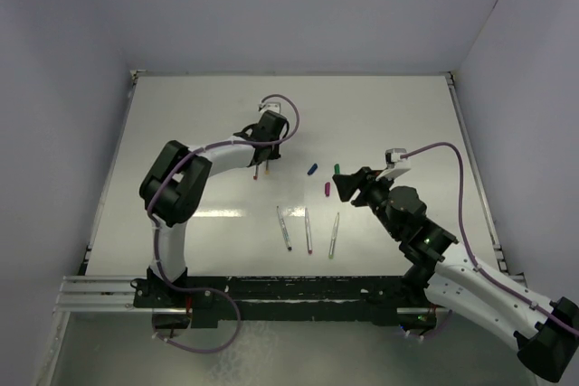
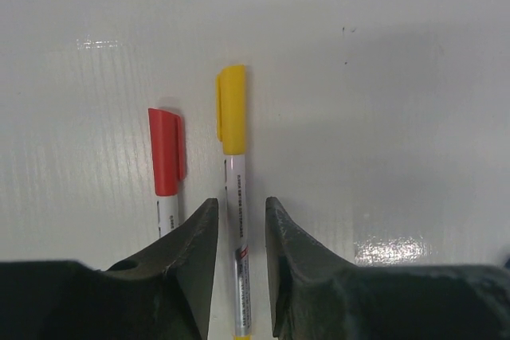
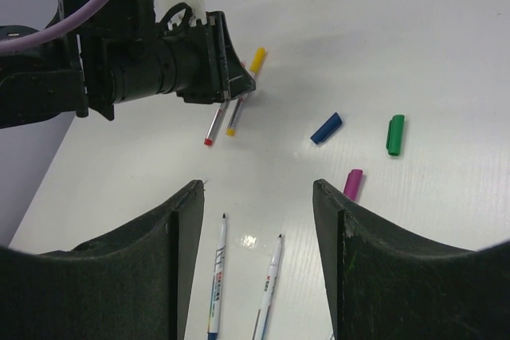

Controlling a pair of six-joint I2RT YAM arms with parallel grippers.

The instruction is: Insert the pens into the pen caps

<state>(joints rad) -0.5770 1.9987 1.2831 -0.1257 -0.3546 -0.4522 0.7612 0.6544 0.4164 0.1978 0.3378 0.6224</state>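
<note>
- The yellow cap (image 2: 232, 109) sits on its pen (image 2: 239, 276). This yellow pen lies flat on the white table (image 1: 199, 133), far from my bases.
- The red cap (image 2: 167, 151) sits on its own pen (image 2: 166, 214) too. This red pen lies just beside the yellow one, on its left in my left wrist view, and both point the same way.
- My left claw (image 2: 241, 203) is low over these two pens. Its two fingers (image 2: 195, 252) are a little apart, and the yellow pen lies in the gap between them. There is a thin gap on the right side of the pen, so I am not squeezing it.
- The blue cap (image 3: 326, 128), the green cap (image 3: 395, 134) and the purple cap (image 3: 352, 184) lie loose on the table with no pens in them. They are near each other, between my two claws.
- Three bare pens (image 1: 308, 230) lie side by side, closer to my bases than the loose caps. They have no caps on.
- My right claw (image 3: 256, 197) hangs above the table near the purple cap. Its fingers (image 3: 159, 268) are wide apart and hold nothing.
</note>
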